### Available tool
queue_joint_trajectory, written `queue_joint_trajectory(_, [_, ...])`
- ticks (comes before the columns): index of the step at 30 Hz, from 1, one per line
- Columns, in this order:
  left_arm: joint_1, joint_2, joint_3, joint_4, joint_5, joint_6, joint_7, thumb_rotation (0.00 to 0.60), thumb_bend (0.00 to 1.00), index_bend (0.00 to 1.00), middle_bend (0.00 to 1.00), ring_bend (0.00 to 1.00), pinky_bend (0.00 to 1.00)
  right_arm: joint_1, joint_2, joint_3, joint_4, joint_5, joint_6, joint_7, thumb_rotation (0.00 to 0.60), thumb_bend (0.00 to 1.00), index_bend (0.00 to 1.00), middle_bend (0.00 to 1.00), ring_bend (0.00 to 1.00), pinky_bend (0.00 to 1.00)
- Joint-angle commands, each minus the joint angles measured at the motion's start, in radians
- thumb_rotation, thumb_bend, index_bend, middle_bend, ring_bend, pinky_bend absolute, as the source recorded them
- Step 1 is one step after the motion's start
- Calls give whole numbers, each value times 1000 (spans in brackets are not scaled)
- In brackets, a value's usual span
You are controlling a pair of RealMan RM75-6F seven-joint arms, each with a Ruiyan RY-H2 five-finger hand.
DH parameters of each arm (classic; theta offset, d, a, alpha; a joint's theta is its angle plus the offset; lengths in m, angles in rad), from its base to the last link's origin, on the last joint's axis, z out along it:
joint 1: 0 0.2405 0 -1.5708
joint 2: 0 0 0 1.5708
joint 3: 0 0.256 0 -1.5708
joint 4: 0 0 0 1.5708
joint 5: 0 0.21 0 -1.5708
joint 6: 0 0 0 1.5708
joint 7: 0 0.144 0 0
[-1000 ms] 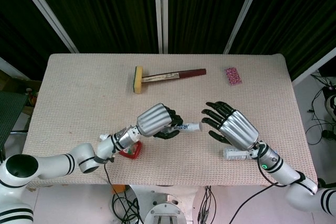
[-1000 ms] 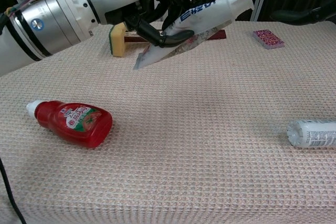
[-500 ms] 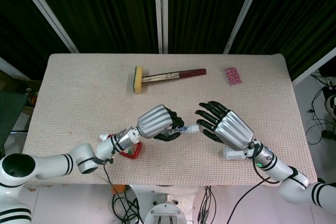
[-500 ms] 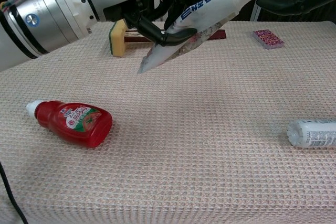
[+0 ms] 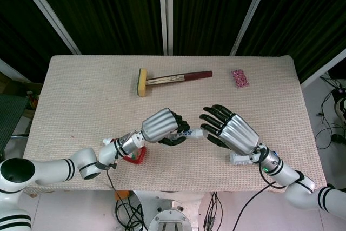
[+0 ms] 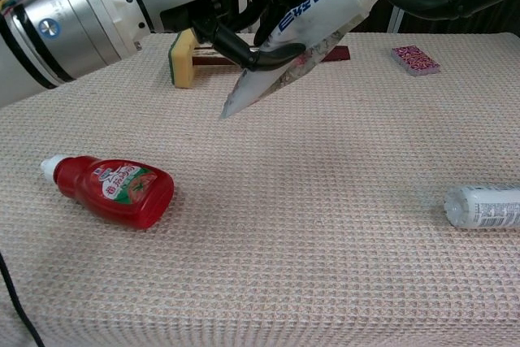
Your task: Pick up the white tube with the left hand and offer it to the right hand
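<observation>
My left hand [image 5: 162,125] [image 6: 236,14] grips the white tube [image 6: 305,34] above the table, cap end pointing to my right and flat crimped end hanging down to the left. In the head view the tube's cap [image 5: 197,132] sticks out toward my right hand [image 5: 230,132]. That hand is open with its dark fingers [image 5: 212,118] spread, and the fingertips reach right up to the cap. The chest view shows only those dark fingers [image 6: 431,4] at the top right, next to the cap; whether they touch it I cannot tell.
A red ketchup bottle [image 6: 110,187] lies near the left front, below my left forearm. A white bottle [image 6: 483,206] lies at the right front, under my right wrist. A sponge scrubber and a small pink packet [image 5: 240,77] lie further back on the woven tablecloth [image 5: 81,96].
My right hand has moved left toward the tube's cap, closing the gap. The left hand has lifted and tilted the tube slightly, cap end higher.
</observation>
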Motion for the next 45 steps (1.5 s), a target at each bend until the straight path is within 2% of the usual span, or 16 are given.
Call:
queue_joint_trajectory(1, [0, 1, 1, 0, 2, -2, 11, 600, 677, 665, 756, 660, 807, 3, -1, -1, 1, 1, 1, -1, 600, 344, 563, 407, 250, 377])
queue_joint_trajectory(7, [3, 5, 2, 5, 2, -14, 69, 600, 684, 665, 756, 661, 806, 6, 8, -7, -7, 8, -8, -10, 600, 461, 605, 432, 257, 386])
queue_joint_trajectory(16, [3, 8, 5, 12, 0, -45, 187, 600, 689, 665, 757, 660, 805, 7, 30, -22, -30, 33, -47, -28, 600, 517, 628, 444, 266, 387])
queue_joint_trajectory(45, [-1, 33, -7, -50, -39, -111, 273, 600, 688, 665, 757, 659, 802, 38, -4, -35, -24, 38, -85, -40, 600, 487, 630, 445, 266, 387])
